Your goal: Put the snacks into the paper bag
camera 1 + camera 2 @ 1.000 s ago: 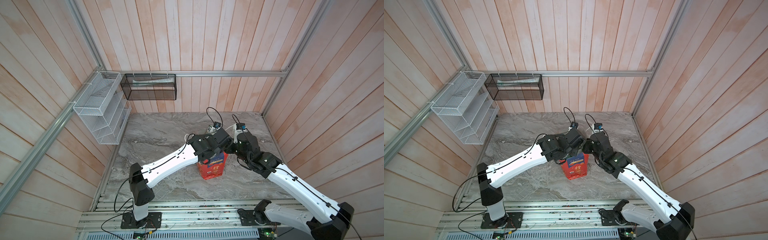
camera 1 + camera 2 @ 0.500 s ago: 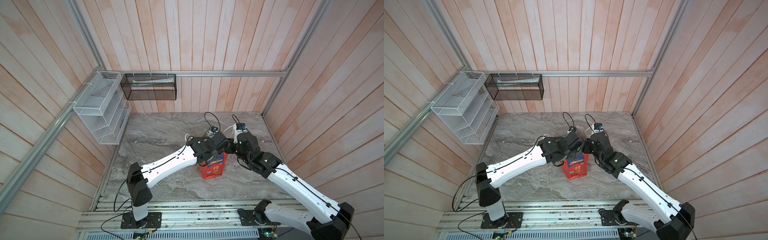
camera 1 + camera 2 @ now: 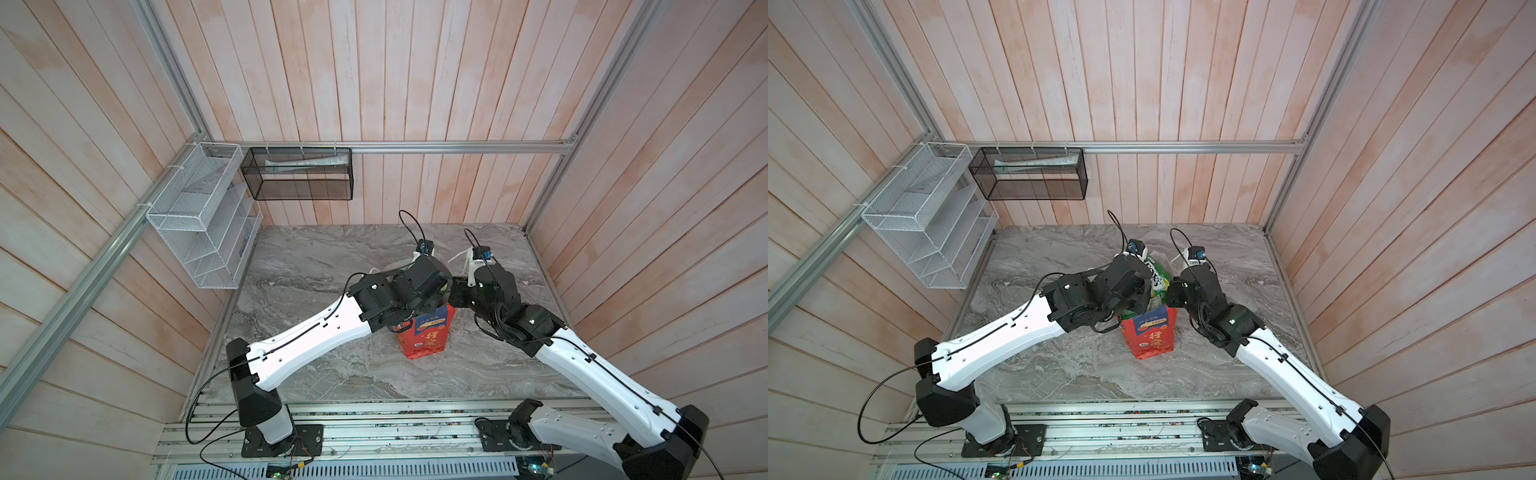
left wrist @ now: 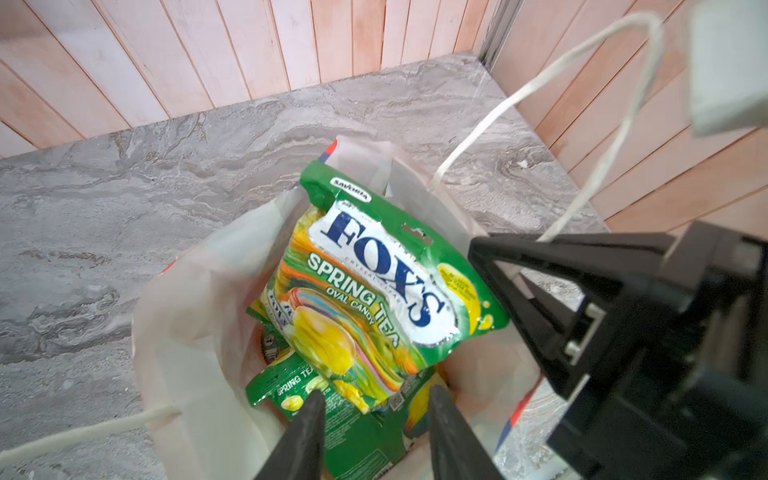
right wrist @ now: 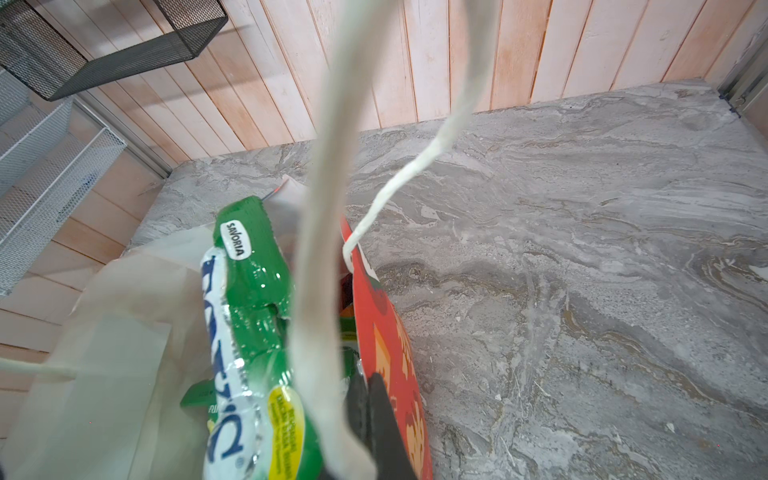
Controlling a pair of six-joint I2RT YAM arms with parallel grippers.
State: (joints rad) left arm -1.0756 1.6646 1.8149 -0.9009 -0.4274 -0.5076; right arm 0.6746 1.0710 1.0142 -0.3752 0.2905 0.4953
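Packing stage, late. The red paper bag [image 3: 428, 338] stands upright on the marble counter [image 3: 311, 257] between the two arms. In both top views no packet lies loose on the visible counter, though the arms hide part of it.

Contents of the bag: a green FOX'S Spring Tea packet [image 4: 374, 291] leans slantwise on top, its upper end above the white-lined rim [image 4: 187, 316], as a top view confirms [image 3: 1156, 274]. Beneath it lies a second green Spring Tea packet [image 4: 291, 386]. Edges of more wrappers show deeper down, but their number cannot be told.

Left claw [image 4: 376, 399]: fingers spread over the bag's mouth, pinching nothing, with the lower end of the top packet just beyond the tips.

Right claw [image 5: 376, 399]: closed, apparently clamped on the bag's upper edge beside a white cord handle [image 5: 324, 208], steadying the mouth.

Judgement: the task looks nearly complete. What appears left is to settle the leaning packet fully below the rim.

On the wall, a black mesh basket [image 3: 299, 174] holds one long pale item, unidentifiable. The contents of the white wire rack [image 3: 199, 220] cannot be made out.
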